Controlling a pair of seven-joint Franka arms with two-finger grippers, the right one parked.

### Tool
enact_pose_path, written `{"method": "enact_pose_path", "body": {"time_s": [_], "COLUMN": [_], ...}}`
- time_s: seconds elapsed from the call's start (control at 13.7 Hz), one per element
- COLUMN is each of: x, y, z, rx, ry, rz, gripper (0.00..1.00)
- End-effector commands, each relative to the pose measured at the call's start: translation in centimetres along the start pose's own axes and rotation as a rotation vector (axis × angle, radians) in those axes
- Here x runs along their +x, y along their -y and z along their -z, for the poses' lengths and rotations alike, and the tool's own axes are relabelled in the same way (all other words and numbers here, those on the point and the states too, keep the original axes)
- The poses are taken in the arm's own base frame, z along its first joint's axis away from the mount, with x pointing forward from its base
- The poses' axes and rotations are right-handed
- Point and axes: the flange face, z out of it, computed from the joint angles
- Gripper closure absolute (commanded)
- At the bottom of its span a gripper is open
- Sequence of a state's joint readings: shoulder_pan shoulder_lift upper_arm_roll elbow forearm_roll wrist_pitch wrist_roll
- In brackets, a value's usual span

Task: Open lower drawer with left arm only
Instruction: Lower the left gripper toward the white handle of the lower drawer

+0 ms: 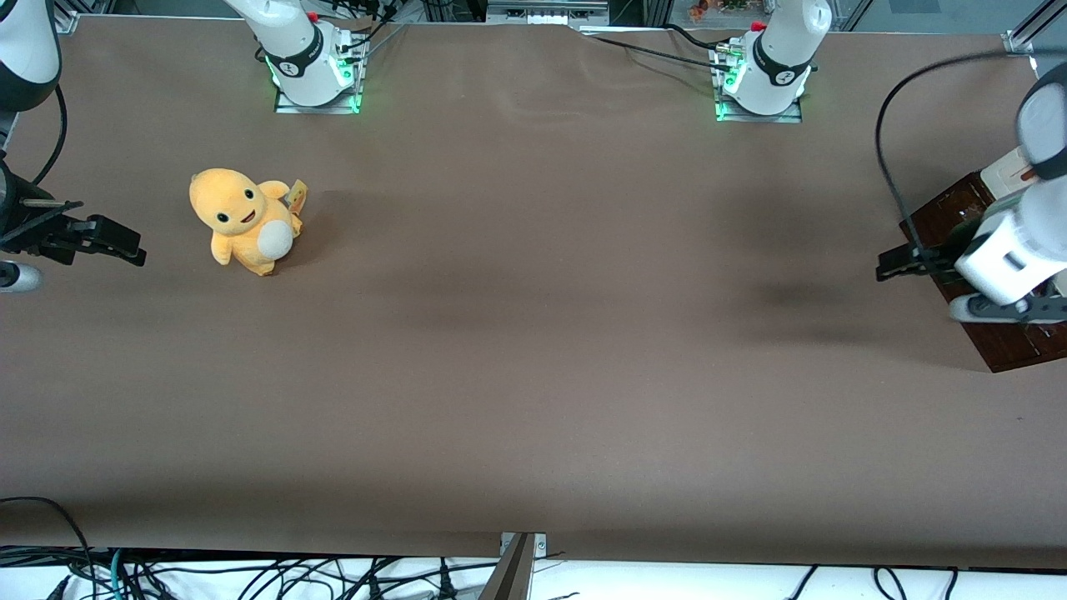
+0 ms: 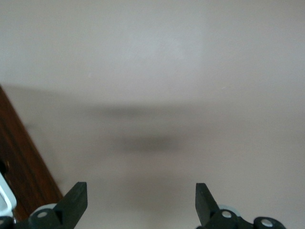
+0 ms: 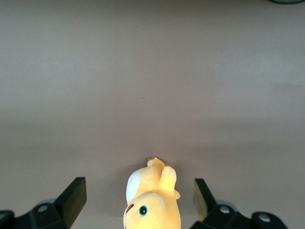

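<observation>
Fingers (image 1: pixel 896 265) of the left arm's gripper (image 1: pixel 904 267) show in the front view as a dark shape poking out over the brown tabletop (image 1: pixel 533 333) at the working arm's end, just past the edge of the dark wooden cabinet (image 1: pixel 946 212). From this angle their spread cannot be read. The left arm (image 1: pixel 1013 246) hangs above the cabinet and covers much of its top, so the lower drawer itself cannot be made out here; only dark brown wood shows under and beside the wrist. A black cable (image 1: pixel 888 158) arcs up from the wrist. A yellow plush toy (image 1: pixel 244 219) sits toward the parked arm's end of the tabletop, well apart from the cabinet.

From the left wrist view, the two black fingers (image 2: pixel 76 198) stand wide apart, with bare tabletop (image 2: pixel 157 71) between them and nothing held or touched. A dark brown wooden face (image 2: pixel 21 157) of the cabinet lies just beside one finger, outside the gap, with a bit of white (image 2: pixel 5 198) at its edge that may be the bar handle; I cannot tell for certain, nor whether this wood is the lower drawer front. A soft shadow lies on the tabletop ahead of the fingers.

From the right wrist view, the plush toy (image 3: pixel 152 200) lies on the tabletop (image 3: pixel 152 71); neither cabinet nor drawer shows.
</observation>
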State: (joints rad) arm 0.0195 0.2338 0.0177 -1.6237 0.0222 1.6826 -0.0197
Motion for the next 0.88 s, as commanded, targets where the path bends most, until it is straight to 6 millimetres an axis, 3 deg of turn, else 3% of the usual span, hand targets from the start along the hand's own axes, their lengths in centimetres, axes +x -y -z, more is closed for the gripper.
{"method": "enact_pose_path", "body": {"time_s": [0.0, 0.07, 0.51, 0.8], "x": [1.4, 1.9, 3.9, 4.7], "y": [0.1, 0.0, 5.8, 8.2], "z": [-4.4, -6.5, -16.4, -22.4], "rx": [0.156, 0.247, 0.696, 0.987], "ry": [0.109, 0.151, 0.341, 0.419], "rz": [0.068, 0.072, 0.077, 0.074], "gripper": [0.00, 0.00, 0.00, 0.00]}}
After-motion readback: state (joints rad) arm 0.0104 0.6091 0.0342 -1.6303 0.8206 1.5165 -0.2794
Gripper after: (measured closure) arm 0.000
